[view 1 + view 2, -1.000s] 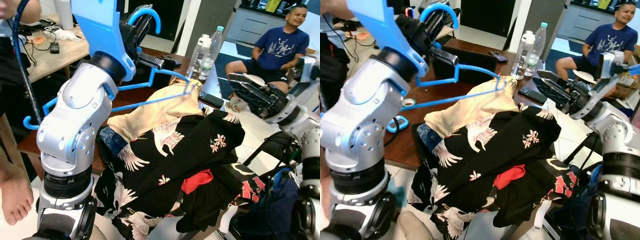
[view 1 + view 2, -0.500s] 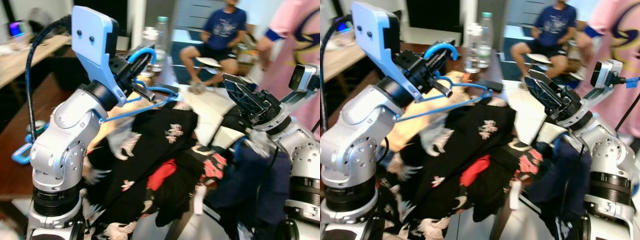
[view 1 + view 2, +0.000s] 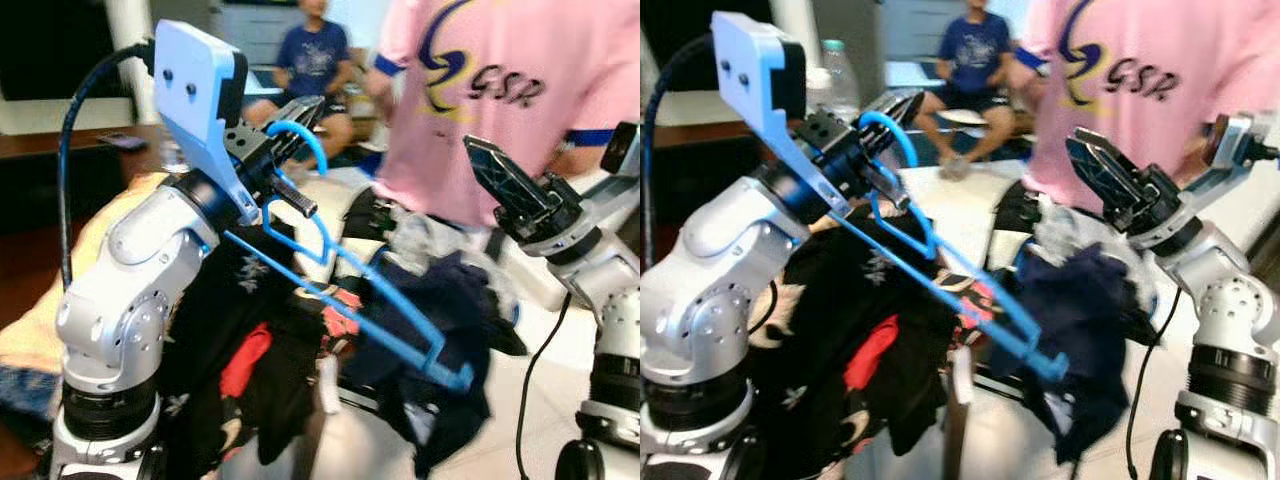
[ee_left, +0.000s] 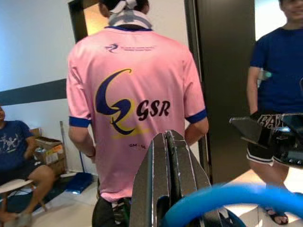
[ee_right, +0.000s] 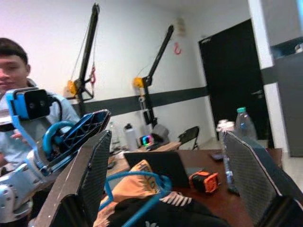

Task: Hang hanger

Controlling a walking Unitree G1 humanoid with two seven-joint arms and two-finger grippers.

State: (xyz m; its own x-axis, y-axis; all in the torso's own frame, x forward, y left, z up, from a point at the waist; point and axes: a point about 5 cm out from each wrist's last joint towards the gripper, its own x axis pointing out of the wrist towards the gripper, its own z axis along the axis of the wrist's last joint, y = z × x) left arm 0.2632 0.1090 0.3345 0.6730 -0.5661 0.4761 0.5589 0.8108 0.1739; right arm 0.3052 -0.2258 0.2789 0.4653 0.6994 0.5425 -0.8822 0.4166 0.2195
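Left gripper [image 3: 290, 125]: raised at 11 o'clock, clenched on the hook of the blue hanger [image 3: 350, 310].
Hanger: held aloft, its frame slanted down toward 4 o'clock over a heap of dark clothes [image 3: 250, 340].
Right gripper [image 3: 490, 175]: lifted at 2 o'clock, fingers spread apart, nothing grasped.
Background: a person in a pink shirt [image 3: 500, 90] is seen just behind the right gripper; another in blue [image 3: 310, 60] is seated at 12 o'clock.

A person in a shirt [image 3: 500, 90] stands behind the clothes pile [image 3: 430, 300], right.
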